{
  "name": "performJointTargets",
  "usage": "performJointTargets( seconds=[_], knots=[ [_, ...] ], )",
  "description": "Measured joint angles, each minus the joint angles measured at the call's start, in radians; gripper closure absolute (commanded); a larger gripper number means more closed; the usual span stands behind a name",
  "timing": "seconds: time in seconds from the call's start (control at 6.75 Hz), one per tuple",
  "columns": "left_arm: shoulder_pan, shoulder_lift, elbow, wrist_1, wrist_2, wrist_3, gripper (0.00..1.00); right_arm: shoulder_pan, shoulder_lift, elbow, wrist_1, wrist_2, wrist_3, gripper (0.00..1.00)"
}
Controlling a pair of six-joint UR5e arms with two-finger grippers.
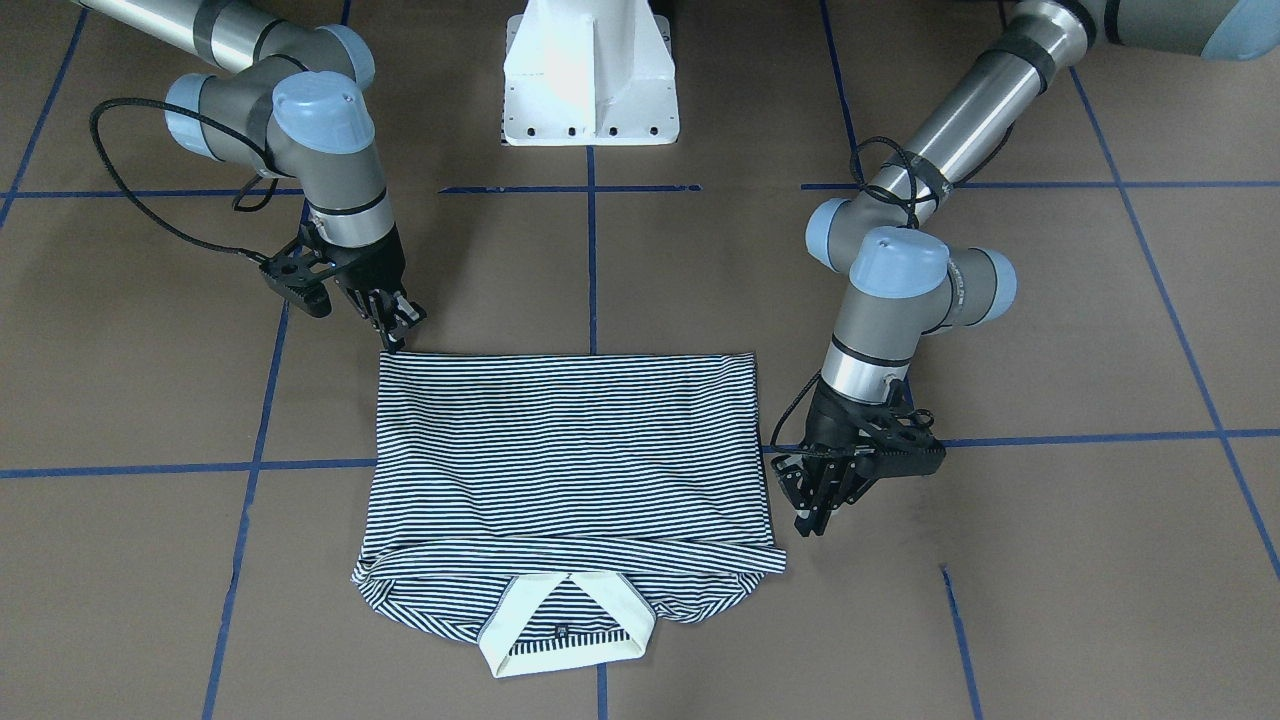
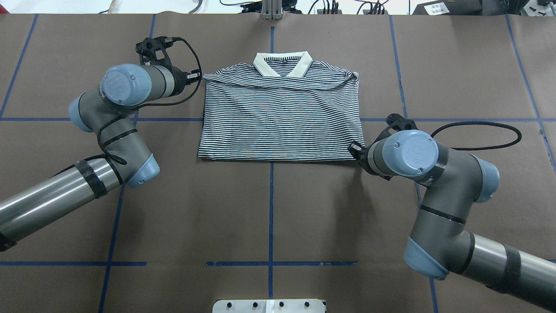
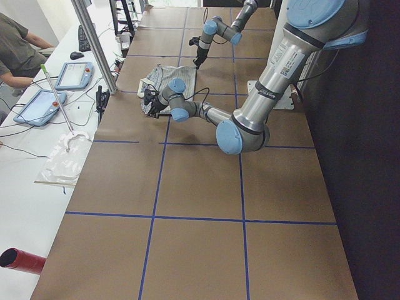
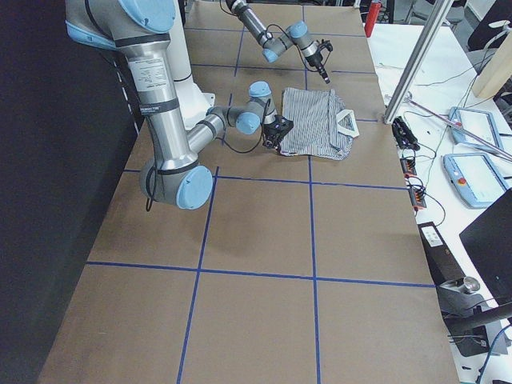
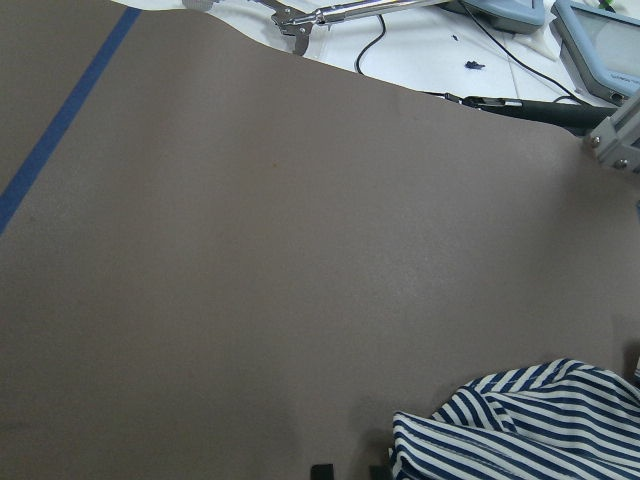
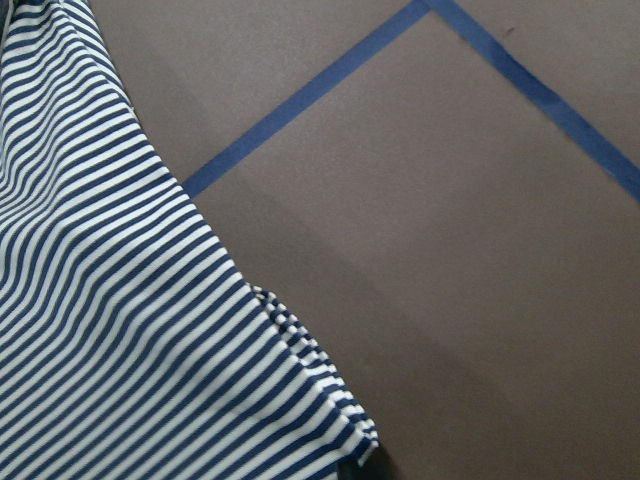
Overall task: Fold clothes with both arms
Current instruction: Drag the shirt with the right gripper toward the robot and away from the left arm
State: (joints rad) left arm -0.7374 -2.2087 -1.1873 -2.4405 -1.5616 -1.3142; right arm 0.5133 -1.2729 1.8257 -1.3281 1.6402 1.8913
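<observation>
We see the polo shirt (image 1: 570, 460) flat on the brown counter (image 1: 1050, 330), folded to a rough rectangle, mid-counter betw. the two arms. Its cream collar (image 1: 505, 625) points away from the robot, twd the operators' side. The straight folded edge lies nearest the white pedestal base (image 1: 590, 70). A striped layer covers the body and ends just short of the collar. Bunched fabric sticks out at both shoulder corners.

The left arm (image 2: 108, 130) reaches along the shirt's left side. The left pincer (image 1: 812, 500) sits low, just beside the shoulder end of that edge, pointing down at the counter. In the wrist view its fingertips (image 5: 320, 470) look apart, w/ bare counter betw. them and stripes just to one side. Only the very tips show, so we say that w/ caution.

The right arm (image 2: 434, 182) comes in on the other side. The right pincer (image 1: 397, 322) tilts down w/ its tips at the shirt's near right corner, by the fold. Its wrist view shows striped cloth running to a dark fingertip (image 6: 360, 465) at the bottom edge, w/ a small ridge in the fabric there. Clamped on the cloth or only touching: we can't tell.

Blue tape lines (image 1: 591, 250) grid the counter; one runs under the shirt's middle. In the left side view a person (image 3: 19, 44) sits at a white table by two tablets (image 3: 72, 75).
</observation>
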Motion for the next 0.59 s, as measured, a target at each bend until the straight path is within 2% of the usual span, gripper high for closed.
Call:
performJointTargets(
  seconds=[0.3, 0.59],
  knots=[
    [0.002, -0.002, -0.019, 0.000, 0.000, -0.002, 0.75, -0.094, -0.148, 0.229, -0.044, 0.005, 0.007, 1.00],
    [0.010, -0.001, -0.067, 0.000, -0.002, -0.002, 0.76, -0.291, -0.208, 0.449, -0.252, 0.010, 0.054, 1.00]
  ],
)
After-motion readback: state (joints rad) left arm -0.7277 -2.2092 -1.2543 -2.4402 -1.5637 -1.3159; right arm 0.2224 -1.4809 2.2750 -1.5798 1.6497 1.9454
